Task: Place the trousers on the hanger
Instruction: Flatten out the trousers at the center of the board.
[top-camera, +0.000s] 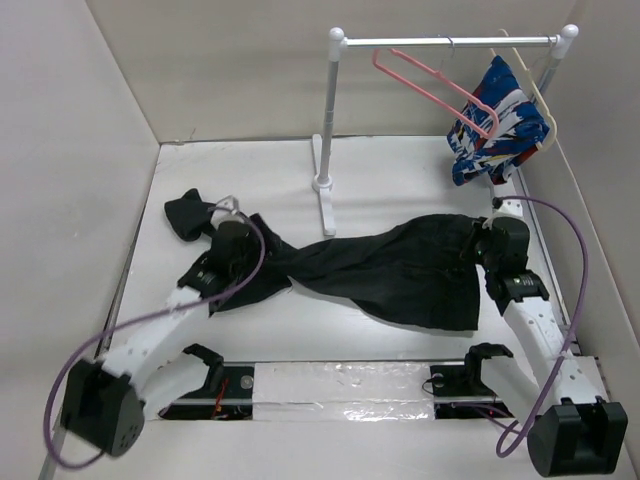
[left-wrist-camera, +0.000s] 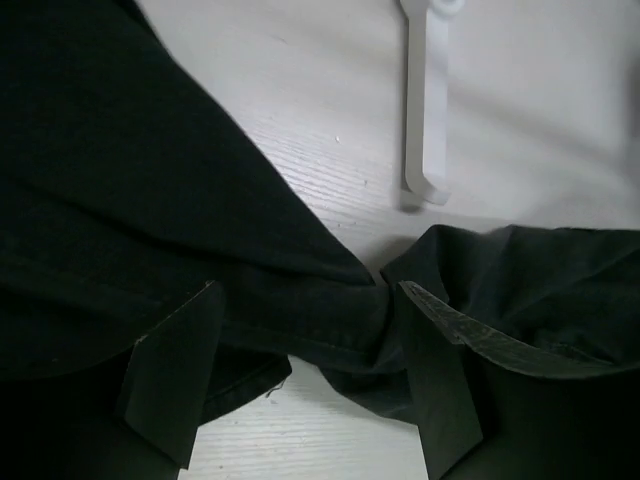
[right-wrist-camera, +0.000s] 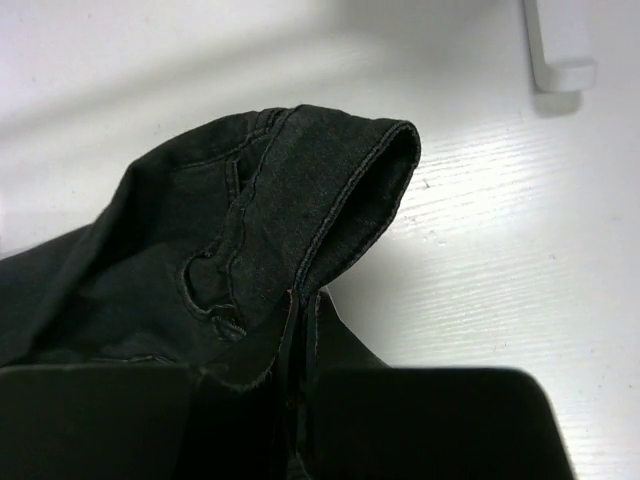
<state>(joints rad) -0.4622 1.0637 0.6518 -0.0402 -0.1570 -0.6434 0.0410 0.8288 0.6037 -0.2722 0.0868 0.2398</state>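
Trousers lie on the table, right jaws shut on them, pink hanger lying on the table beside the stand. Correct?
No. The pink hanger is not on the table; it hangs from the rail, as the top external view shows. The rest holds: the trousers lie on the table and the right gripper has its jaws shut on them.

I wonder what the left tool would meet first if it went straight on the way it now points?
The trousers: the left tool stands open over a bunched fold of the black cloth, which lies right ahead between its jaws; the white table probably sits just beneath.
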